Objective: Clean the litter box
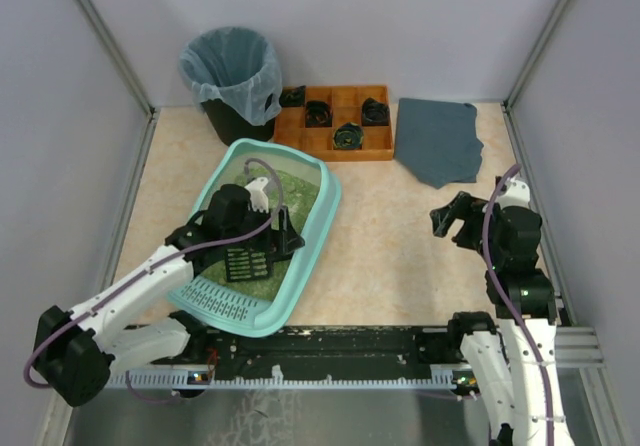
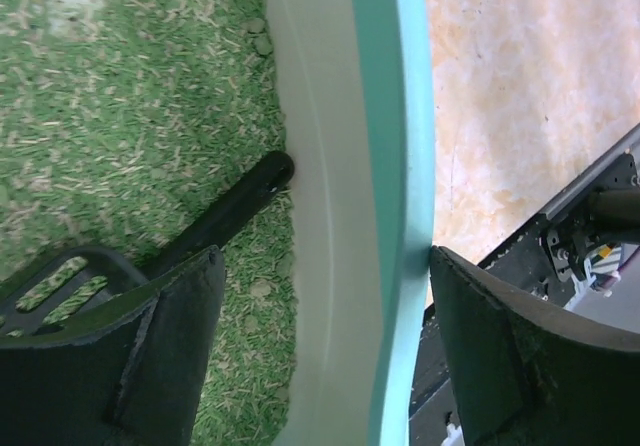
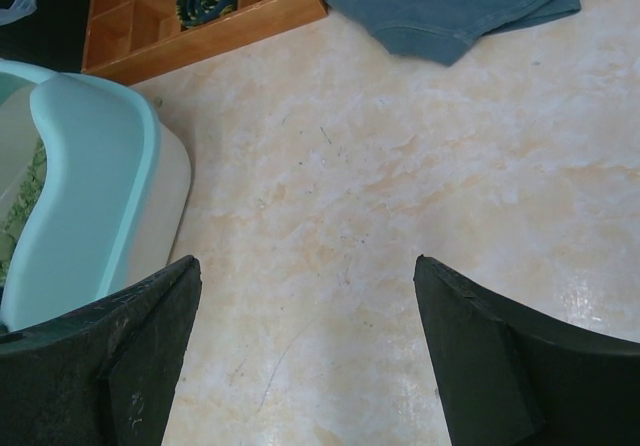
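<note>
Left gripper (image 2: 325, 266) astride litter box (image 2: 395, 116) side wall; jaws apart, not clamped
Long axis slanting far-right; right gripper (image 3: 305, 276) agape, well apart

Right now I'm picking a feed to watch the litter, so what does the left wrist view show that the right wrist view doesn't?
Only the left wrist view: the black scoop lying on the green litter, and the left claw open astride the litter box wall, one finger inside, one outside. Only the right wrist view: the orange tray, the blue cloth, and the right claw open above bare table. Both: the litter box and the table.
</note>
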### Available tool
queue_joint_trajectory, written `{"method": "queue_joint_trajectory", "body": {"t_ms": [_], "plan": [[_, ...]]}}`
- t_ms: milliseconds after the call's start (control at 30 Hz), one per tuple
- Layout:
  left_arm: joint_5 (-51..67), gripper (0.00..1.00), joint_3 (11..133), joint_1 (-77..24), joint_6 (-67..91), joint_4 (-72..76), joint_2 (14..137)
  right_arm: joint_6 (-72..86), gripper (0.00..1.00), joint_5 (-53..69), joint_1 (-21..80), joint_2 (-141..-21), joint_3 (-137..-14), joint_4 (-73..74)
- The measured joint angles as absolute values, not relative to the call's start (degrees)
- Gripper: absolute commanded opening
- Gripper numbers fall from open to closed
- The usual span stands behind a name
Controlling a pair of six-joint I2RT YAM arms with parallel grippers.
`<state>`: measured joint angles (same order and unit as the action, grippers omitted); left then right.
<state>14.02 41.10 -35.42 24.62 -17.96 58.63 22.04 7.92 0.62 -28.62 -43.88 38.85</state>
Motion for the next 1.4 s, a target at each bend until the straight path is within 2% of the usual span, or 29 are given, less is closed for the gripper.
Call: {"method": "queue_joint_trajectory", "body": {"t_ms": [100,300,367,700,1000,1300,1400], "plan": [[12.05,0.81,41.80,-37.89,24.62,-17.82,61.32,22.04,0.86,8.34,0.62,-28.73,-43.86,38.81],[7.11,0.61,45.21,-44.75,24.69,-17.98,68.14,22.04,0.86,9.15,0.62,-29.56,-43.75,38.59],[5.50,0.57,46.50,-46.24,25.30,-18.44,70.24,22.04,0.86,9.34,0.62,-29.65,-43.51,38.63],[-2.55,0.56,56.71,-53.45,31.33,-22.98,81.12,22.09,0.85,10.48,0.62,-29.74,-43.48,38.57],[-3.25,0.51,64.14,-55.24,36.53,-22.87,91.05,22.37,0.84,10.66,0.62,-29.63,-43.48,38.72],[-0.93,0.49,82.63,-55.90,37.47,-21.80,107.24,24.34,0.82,10.66,0.62,-27.73,-43.48,40.07],[0.71,0.52,88.51,-56.16,37.39,-21.21,111.87,25.10,0.82,10.61,0.62,-27.31,-43.51,40.69]]}}
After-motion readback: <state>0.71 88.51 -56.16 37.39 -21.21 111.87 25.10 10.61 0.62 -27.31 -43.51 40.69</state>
